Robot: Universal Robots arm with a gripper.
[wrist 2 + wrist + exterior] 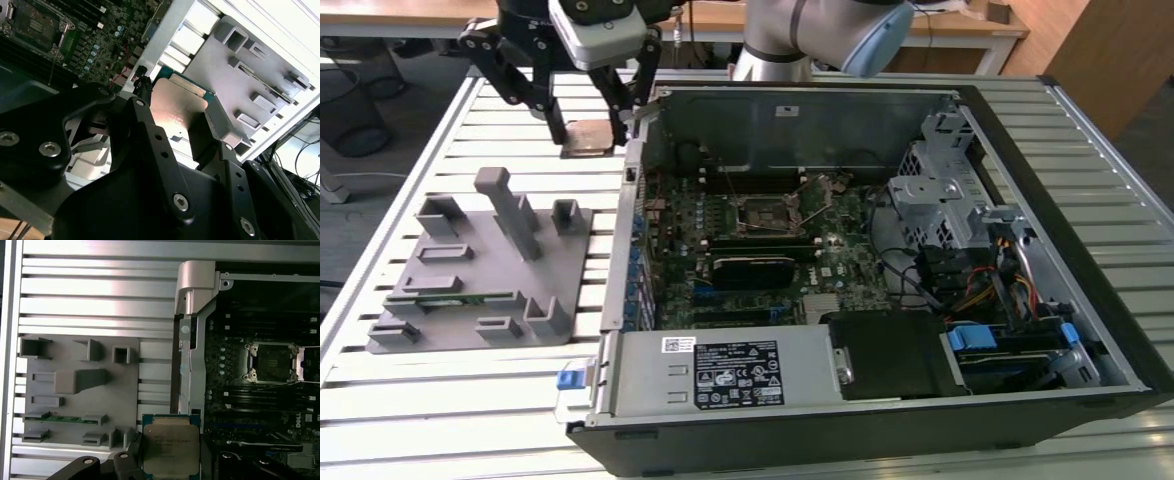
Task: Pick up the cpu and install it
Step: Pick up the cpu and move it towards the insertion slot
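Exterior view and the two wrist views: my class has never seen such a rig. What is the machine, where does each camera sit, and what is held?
The machine is one robot arm ending in a gripper. The exterior view looks on from off the arm; both wrist views ride near its wrist. On the slatted table stand an open computer case and a grey holder with a memory stick. The gripper is shut on the cpu, away from the socket.

The arm (803, 35) slants down to its tool (591, 132), which hangs pointing downward, both fingers (556, 112) pinched against opposite edges of the cpu (587, 139), holding it flat between them.
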